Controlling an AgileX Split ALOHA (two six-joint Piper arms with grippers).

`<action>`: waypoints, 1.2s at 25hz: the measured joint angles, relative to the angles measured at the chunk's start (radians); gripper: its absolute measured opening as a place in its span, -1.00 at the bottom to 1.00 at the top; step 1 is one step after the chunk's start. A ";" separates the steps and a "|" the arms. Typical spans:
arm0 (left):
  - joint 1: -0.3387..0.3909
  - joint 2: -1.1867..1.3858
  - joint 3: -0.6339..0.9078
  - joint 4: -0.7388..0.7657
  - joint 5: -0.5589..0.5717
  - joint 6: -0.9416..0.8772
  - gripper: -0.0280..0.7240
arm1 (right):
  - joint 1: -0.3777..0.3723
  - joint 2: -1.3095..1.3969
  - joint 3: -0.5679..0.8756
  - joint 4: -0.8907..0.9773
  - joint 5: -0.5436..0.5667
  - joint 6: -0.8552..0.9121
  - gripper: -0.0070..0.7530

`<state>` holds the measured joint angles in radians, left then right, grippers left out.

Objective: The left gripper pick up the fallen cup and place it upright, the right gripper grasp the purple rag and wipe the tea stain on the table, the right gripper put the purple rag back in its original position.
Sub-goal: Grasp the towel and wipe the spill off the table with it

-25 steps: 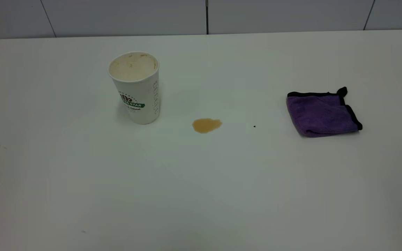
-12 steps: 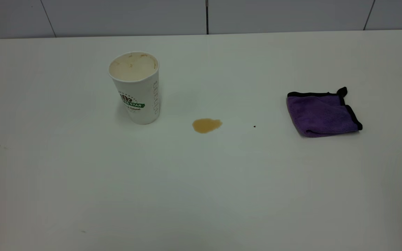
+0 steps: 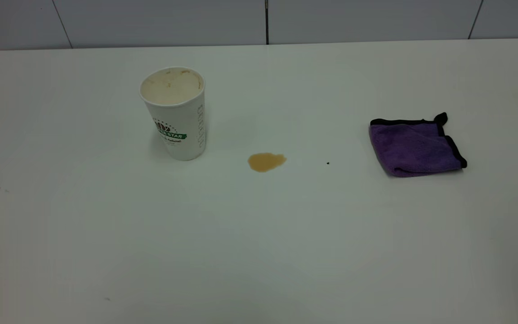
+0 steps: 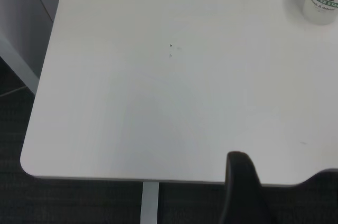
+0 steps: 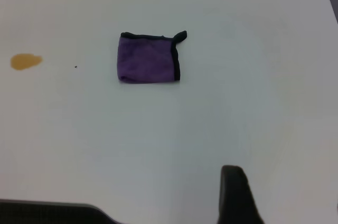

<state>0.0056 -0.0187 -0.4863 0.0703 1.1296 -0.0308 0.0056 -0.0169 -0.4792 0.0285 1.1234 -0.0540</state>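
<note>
Upright white paper cup (image 3: 174, 112), tea stain and folded rag on the white table (image 3: 259, 234).

The cup, with a green logo band, stands open-mouthed toward the table's left; a small amber tea stain (image 3: 266, 161) lies just to its right, apart from it. The purple rag with black trim (image 3: 415, 146) lies folded well to the right. Only one dark finger of each hand shows, left hand (image 4: 244, 192) and right hand (image 5: 238, 195), touching nothing; the left is open; I cannot tell the right's opening.

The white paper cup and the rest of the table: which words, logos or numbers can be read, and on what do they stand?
"STAR": on the green banner of the white paper cup; the word before it is unreadable.
Script line under the banner: too blurred.
Vertical print on the cup's side: too blurred.
Folded purple rag: no text.
</note>
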 joint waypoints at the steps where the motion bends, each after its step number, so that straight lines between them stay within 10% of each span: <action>1: 0.001 0.000 0.000 0.000 0.002 0.000 0.29 | 0.000 0.000 0.000 0.000 0.000 0.000 0.30; 30: 0.003 -0.001 0.000 0.000 0.002 0.000 0.29 | 0.000 0.159 -0.005 0.122 -0.059 -0.011 0.31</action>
<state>0.0087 -0.0195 -0.4863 0.0703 1.1319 -0.0308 0.0056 0.1424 -0.4844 0.1503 1.0647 -0.0648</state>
